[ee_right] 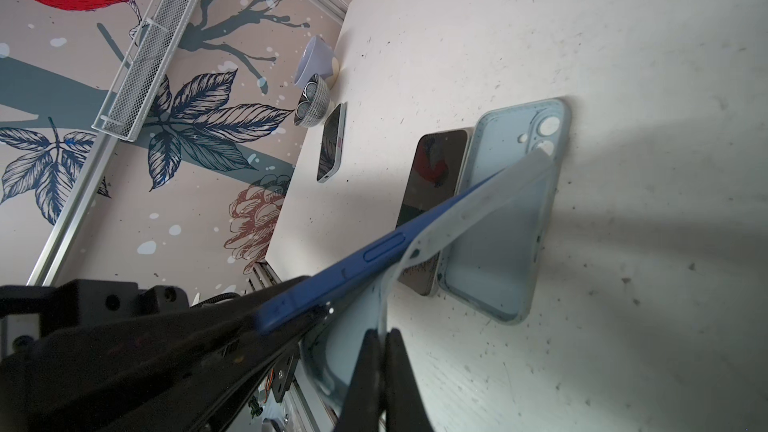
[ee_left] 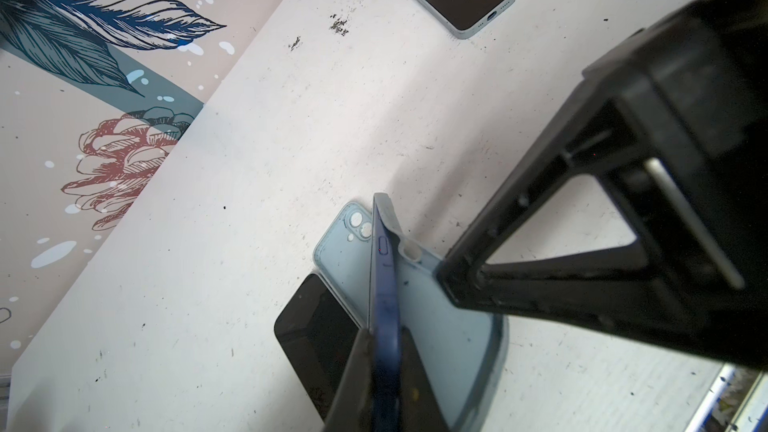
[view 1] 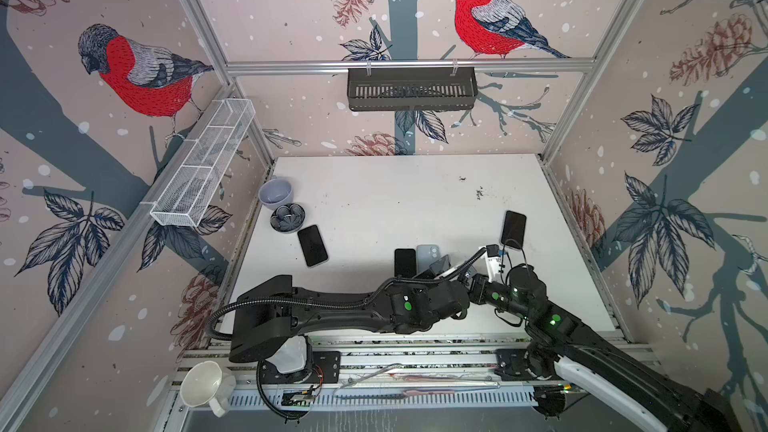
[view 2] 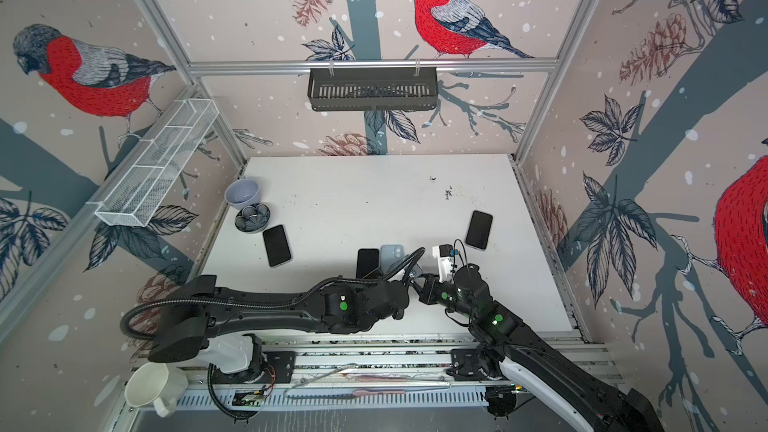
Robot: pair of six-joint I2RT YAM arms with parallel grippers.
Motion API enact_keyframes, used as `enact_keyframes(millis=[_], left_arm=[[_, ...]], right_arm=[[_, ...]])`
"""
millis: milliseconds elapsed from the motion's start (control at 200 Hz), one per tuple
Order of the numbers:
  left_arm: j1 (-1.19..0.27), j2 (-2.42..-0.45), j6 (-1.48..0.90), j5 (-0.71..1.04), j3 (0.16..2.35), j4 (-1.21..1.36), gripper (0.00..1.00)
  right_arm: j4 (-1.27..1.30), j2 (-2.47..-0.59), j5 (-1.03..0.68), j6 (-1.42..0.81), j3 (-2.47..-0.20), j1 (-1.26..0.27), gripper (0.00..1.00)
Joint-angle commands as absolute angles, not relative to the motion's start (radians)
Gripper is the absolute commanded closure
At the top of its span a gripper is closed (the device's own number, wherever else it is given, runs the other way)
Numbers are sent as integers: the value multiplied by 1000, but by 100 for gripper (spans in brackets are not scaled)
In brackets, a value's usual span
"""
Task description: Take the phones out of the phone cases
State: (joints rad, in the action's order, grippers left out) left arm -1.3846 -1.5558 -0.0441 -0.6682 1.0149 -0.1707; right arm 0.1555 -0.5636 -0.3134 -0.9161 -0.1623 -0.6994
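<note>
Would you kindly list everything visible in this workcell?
table: one, white, cell floor.
face-up phones: three, black screens; by the bowls, mid-table, right side.
light-blue case or phone back, unclear which: one, beside the middle phone.
blue phone: one, raised, partly out of its case.
translucent case: one, pale blue, peeling off it.
plain bowl: one, lavender, back left.
patterned bowl: one, dark, beside it.
mesh basket: one, white, left wall.
slotted basket: one, black, back rail.
cup: one, white, front-left frame.
left gripper: one, black, jaws shut on blue phone.
right gripper: one, black, jaws shut on translucent case.
</note>
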Motion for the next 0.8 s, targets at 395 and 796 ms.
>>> enact_keyframes(millis=[395, 796], left_arm=[[-1412, -1469, -4, -807, 1006, -124, 100], [-1416, -1332, 62, -859, 911, -54, 100]], right_arm=[[144, -519, -284, -960, -116, -699, 100], [126, -487, -270, -971, -100, -699, 100]])
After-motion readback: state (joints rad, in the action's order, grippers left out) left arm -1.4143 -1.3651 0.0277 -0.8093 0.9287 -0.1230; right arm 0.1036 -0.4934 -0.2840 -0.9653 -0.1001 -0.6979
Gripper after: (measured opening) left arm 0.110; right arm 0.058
